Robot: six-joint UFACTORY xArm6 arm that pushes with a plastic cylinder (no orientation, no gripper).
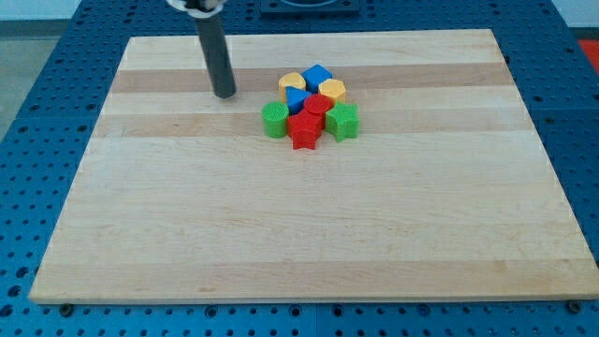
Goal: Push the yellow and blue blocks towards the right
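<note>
My tip (225, 95) rests on the wooden board (299, 234) at the view's upper left, well left of a tight cluster of blocks. In the cluster a yellow block (291, 82) is at the top left, a blue cube (318, 75) at the top, a second yellow block (332, 91) at the upper right, and a blue triangular block (296, 99) sits below the first yellow one. The tip touches none of them; the nearest is a green cylinder, about 45 px to its lower right.
In the same cluster: a green cylinder (274, 121) at the left, a green block (343, 121) at the right, a red cylinder (315, 106) in the middle and a red star-like block (304, 132) at the bottom. A blue perforated table (37, 112) surrounds the board.
</note>
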